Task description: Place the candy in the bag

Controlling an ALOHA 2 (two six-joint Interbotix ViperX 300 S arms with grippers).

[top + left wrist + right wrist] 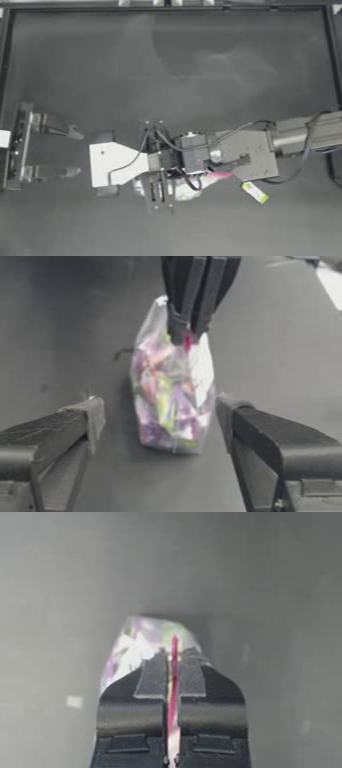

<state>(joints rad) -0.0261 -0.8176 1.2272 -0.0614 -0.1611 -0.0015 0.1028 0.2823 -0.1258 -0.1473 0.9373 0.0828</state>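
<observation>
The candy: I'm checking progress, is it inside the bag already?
No, the candy lies on the table, apart from the bag that the right end effector grips.

Place: you are working at a robot lab bench, not a home or a shop.
Surface: the dark matte table (167,60) fills your top view, with no domestic furniture on it.
Border: a thin dark metal frame (167,7) runs along the table's far edge and down its sides, like a test-cell enclosure.
Machinery: a grey and white robot arm with exposed black cables (267,147) reaches in from your right, and a white-plated arm mount (113,162) sits at your left.
Gripper: your left arm's open gripper is at the table's left edge.
Viewpoints: wrist cameras look along dark jaws, which points to a teleoperation rig.
</observation>
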